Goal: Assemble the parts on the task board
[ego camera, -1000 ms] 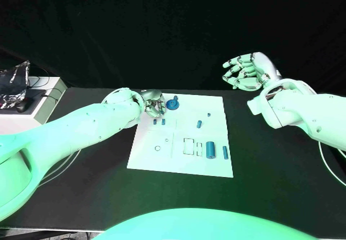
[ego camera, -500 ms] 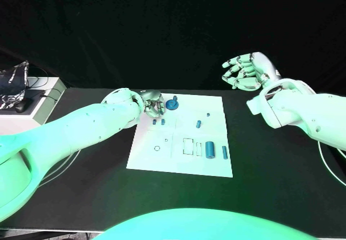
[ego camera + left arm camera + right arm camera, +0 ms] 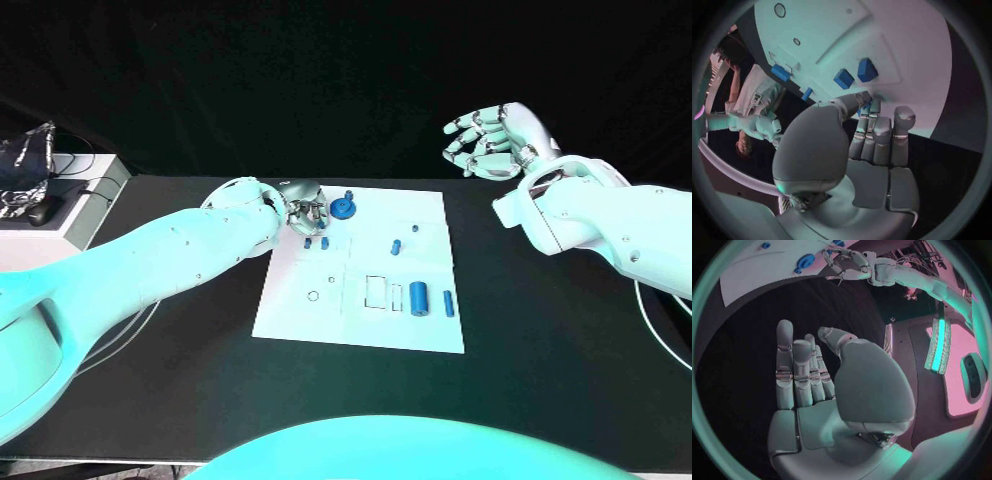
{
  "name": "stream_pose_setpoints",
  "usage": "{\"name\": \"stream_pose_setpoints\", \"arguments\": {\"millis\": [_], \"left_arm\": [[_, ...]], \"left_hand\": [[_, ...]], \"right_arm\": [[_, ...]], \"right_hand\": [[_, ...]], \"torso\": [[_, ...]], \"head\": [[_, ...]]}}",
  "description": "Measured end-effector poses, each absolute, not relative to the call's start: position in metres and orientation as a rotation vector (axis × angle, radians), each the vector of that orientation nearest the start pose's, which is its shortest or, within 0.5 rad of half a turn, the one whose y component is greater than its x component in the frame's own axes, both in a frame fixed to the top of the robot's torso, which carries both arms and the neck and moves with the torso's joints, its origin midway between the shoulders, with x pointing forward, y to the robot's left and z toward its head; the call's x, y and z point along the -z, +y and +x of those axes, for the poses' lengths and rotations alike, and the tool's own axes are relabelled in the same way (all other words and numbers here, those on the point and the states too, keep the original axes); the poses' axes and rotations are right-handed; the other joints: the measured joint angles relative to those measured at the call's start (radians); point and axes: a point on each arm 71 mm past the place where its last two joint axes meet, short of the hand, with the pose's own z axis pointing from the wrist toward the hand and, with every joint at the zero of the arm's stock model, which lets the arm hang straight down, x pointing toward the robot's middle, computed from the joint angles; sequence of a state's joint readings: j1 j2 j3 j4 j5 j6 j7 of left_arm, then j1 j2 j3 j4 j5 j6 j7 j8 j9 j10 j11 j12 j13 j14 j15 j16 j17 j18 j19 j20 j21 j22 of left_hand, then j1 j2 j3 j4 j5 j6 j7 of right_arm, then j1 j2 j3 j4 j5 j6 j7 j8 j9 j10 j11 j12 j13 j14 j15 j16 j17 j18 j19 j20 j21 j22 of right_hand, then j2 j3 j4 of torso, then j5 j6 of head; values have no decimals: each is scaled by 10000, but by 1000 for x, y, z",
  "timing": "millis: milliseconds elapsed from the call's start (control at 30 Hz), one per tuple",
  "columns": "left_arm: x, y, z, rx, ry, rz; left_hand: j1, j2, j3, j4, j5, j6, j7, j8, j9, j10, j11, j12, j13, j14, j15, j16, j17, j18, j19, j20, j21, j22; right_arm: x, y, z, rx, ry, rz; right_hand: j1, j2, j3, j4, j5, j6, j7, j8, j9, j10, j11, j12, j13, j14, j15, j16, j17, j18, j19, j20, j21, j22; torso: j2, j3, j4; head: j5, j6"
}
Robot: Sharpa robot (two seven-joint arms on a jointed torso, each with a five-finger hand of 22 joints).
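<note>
The left hand [image 3: 303, 212], at the task board's [image 3: 361, 330] far corner, seems to pinch something small, though I cannot tell; it may slip. The right hand [image 3: 490, 142] hangs empty, fingers loose.

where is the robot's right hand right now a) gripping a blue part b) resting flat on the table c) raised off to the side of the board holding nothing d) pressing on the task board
c: the right hand is up beyond the far right corner of the task board, fingers apart and empty, as its wrist view confirms, while the left hand works at the board's far left corner.
</note>
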State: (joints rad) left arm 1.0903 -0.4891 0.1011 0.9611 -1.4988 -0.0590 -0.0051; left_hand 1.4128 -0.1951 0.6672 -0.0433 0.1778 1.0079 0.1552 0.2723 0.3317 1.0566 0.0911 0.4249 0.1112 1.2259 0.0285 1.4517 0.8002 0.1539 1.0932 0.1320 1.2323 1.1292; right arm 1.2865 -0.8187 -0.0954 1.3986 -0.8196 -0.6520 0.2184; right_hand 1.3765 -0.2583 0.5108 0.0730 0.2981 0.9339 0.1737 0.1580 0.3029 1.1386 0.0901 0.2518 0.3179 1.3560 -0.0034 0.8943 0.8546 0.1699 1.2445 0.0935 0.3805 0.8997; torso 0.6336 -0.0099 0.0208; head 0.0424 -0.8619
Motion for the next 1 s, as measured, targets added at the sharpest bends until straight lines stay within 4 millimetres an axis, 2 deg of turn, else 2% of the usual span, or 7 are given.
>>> {"name": "stream_pose_setpoints", "arguments": {"millis": [133, 267, 367, 533, 667, 1000], "left_arm": [[251, 178, 560, 5643, 18933, 1201], [251, 178, 559, 5639, 18912, 1190], [253, 178, 559, 5611, 18956, 1184], [255, 178, 558, 5601, 18997, 1177], [255, 178, 558, 5583, 18996, 1157], [254, 180, 558, 5522, 19002, 1106]], "left_hand": [[0, 0, -29, 29, 0, 0, 0, 0, 4, 0, 0, 2, 41, 0, 0, 0, 49, 0, 0, 0, 0, 0], [-2, -2, -80, -22, 0, -34, -14, -118, 12, -64, 34, 12, 107, -134, 9, -8, -285, -1, -120, -32, -97, -123], [-111, -111, -79, -22, 1, -604, -62, -504, -153, -603, 162, -21, 142, -736, 117, -224, -1040, -1, -492, 62, -401, -431], [-169, -169, -79, -22, 1, -1113, -249, -872, -334, -997, 311, -70, 177, -1114, 254, -307, -1511, 0, -686, 184, -576, -625], [-169, -169, -79, -22, 1, -1308, -338, -1017, -422, -1193, 396, -70, 193, -1257, 326, -308, -1728, -1, -754, 252, -630, -692], [-168, -169, -79, -22, 1, -1359, -389, -1067, -450, -1257, 430, -70, 197, -1273, 341, -308, -1809, -1, -754, 253, -657, -716]], "right_arm": [[146, -238, 519, -9140, 13166, 3672], [146, -239, 519, -9124, 13164, 3678], [146, -239, 519, -9108, 13164, 3685], [146, -240, 520, -9094, 13168, 3692], [147, -240, 520, -9091, 13177, 3696], [147, -240, 520, -9084, 13183, 3699]], "right_hand": [[0, 0, 0, 0, 0, 0, 0, 0, 0, 0, 0, 0, 0, 0, 0, 0, 0, 0, 0, 0, 0, -1], [0, 0, 0, 0, 0, -1, -1, 1, -1, 1, 1, 0, -19, 0, 0, 0, -1, -1, 0, 0, 0, -1], [0, 0, -1, 0, 0, -1, -1, 1, -1, 0, 1, 0, -24, 0, 0, 0, -2, -1, 0, 0, 0, -1], [0, 0, -1, 1, 0, -1, -1, 1, -3, 1, 2, 0, -36, 0, 0, 0, -2, -1, 0, 0, 0, -2], [0, 0, -1, 1, 0, -1, -1, 1, -3, 10, 11, 1, -36, 0, 0, 0, -3, 0, 0, 0, 0, -1], [0, 0, -1, 1, 0, -2, -2, 2, -3, 11, 12, 1, -36, 0, 0, 1, -3, 0, 0, 0, 0, -2]], "torso": [[-1, 2, 1], [-1, 1, -3], [0, -2, -3], [0, -2, 3], [0, -2, 3], [0, -2, -2]], "head": [[-2, 1], [6, 10], [7, 12], [7, 12], [7, 19], [6, 23]]}}
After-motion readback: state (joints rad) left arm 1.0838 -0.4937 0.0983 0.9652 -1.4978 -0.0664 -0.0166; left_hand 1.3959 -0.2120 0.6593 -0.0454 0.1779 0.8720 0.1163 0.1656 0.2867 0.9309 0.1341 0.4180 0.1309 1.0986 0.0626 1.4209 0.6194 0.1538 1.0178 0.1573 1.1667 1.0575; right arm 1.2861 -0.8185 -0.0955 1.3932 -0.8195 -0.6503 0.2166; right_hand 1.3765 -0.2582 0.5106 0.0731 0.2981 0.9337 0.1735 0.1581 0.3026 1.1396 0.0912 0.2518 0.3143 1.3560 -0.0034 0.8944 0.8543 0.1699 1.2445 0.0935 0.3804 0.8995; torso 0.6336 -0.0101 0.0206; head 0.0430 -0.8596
